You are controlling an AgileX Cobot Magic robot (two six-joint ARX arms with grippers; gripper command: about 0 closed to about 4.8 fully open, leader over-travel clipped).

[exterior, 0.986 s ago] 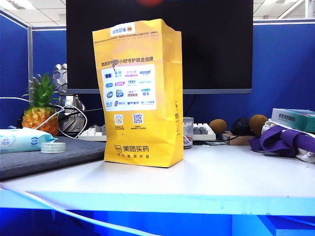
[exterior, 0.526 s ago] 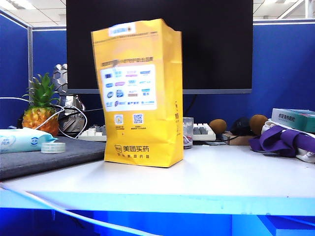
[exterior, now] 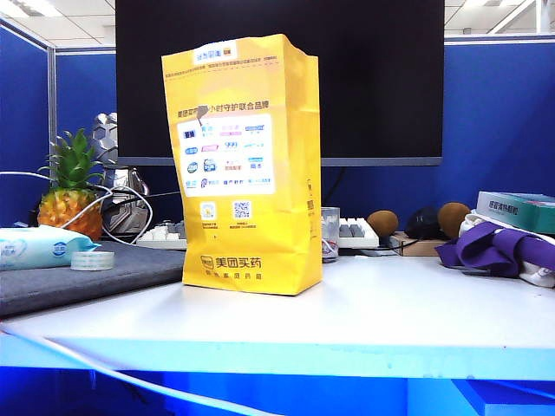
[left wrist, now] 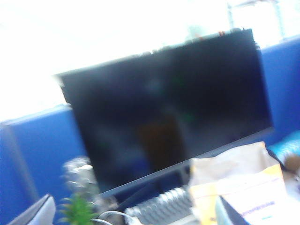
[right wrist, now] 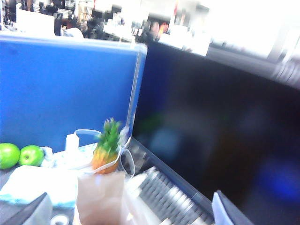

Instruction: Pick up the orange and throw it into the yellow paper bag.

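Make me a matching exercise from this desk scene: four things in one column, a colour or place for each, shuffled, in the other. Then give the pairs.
Things:
1. yellow paper bag
2. pineapple
3. purple cloth
4. monitor

Descriptions:
A. far left, beside white cables
B. black screen behind everything
C. upright at the table's centre
D. crumpled at the right edge

Pairs: 1-C, 2-A, 3-D, 4-B

The yellow paper bag (exterior: 243, 165), shaken and blurred half a second ago (print smeared), now stands sharp.
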